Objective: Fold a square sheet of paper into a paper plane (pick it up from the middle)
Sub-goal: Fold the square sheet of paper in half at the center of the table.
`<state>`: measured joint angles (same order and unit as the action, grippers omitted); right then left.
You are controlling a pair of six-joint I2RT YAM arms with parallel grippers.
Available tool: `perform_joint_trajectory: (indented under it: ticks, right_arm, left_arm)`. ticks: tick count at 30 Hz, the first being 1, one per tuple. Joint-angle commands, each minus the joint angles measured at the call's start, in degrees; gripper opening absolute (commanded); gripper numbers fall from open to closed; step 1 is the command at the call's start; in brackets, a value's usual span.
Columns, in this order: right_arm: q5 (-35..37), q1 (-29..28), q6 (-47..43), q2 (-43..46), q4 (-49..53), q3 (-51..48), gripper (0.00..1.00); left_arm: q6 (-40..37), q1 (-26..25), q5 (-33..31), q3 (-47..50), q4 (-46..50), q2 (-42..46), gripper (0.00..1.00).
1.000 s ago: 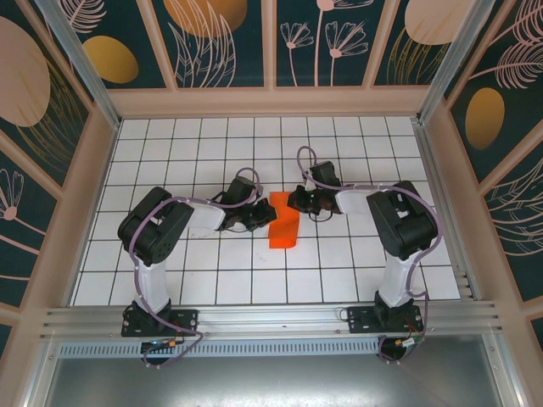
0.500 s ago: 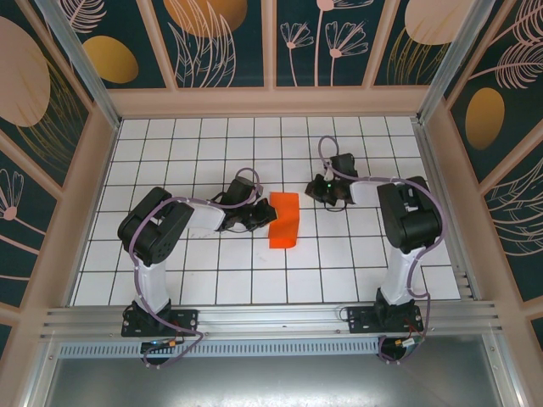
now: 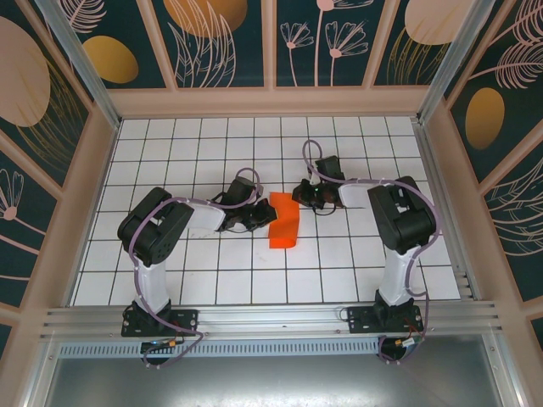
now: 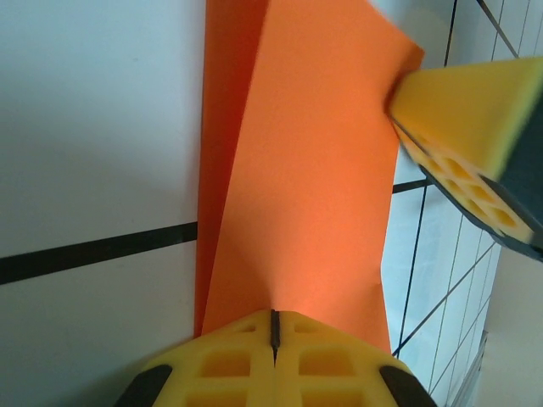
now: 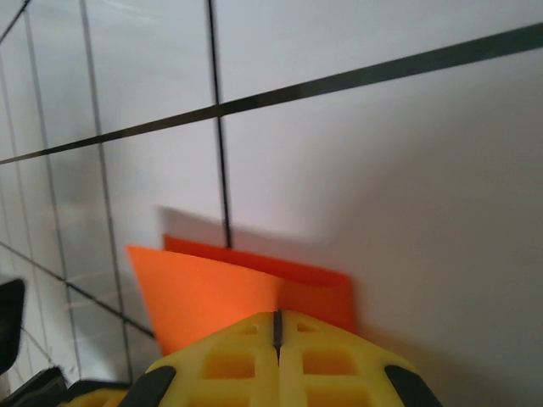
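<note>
At top-right corner of paper [image 3: 285,220], right tool [image 3: 299,197], tips pressed together, is back after swinging away; left tool [image 3: 264,222], also closed, pins left edge, so creasing likely resumes.

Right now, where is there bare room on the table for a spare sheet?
Free: tiles along the back wall, and the near rows between the arms. Crowded: the middle, left hand and right hand at the paper.

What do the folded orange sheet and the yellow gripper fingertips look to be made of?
Folded orange sheet: thin matte paper, judging by its crisp crease and lifted flap. Yellow gripper fingertips: likely soft rubber or printed plastic, matte, with moulded open cells; the look leaves it open.
</note>
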<state>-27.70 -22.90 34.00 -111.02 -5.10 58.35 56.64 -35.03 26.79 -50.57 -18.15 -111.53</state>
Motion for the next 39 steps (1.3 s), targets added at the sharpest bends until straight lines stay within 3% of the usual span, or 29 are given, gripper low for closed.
perform_joint_trajectory:
  ticks: [1, 5, 10, 17, 23, 39]
  right_arm:
    - [1.0, 1.73, 0.03, -2.06, 0.32, 2.37, 0.0]
    - [5.23, 5.38, -2.1, -3.77, 4.41, 4.42, 0.0]
    - [4.13, 8.15, -3.64, 0.35, 5.52, 4.46, 0.0]
    - [-0.9, 1.83, -2.62, 9.74, 7.7, -2.53, 0.0]
    - [-3.1, -4.1, 1.18, 11.34, 6.24, -8.25, 0.0]
    - [-6.49, -6.81, -4.91, 6.96, 10.27, -7.45, 0.0]
  left_arm:
    - [-3.09, 0.01, -10.3, 4.94, 17.0, -6.25, 0.0]
    - [-3.38, 0.04, -10.7, 4.91, 17.6, -5.88, 0.0]
    - [-4.02, -0.04, -11.37, 4.42, 18.28, -5.43, 0.0]
    - [-4.76, 0.02, -12.12, 3.92, 17.58, -6.26, 0.0]
    - [-4.72, -0.06, -11.93, 5.16, 15.5, -6.34, 0.0]
    - [-4.43, 0.0, -14.73, 5.51, 15.38, -5.95, 0.0]
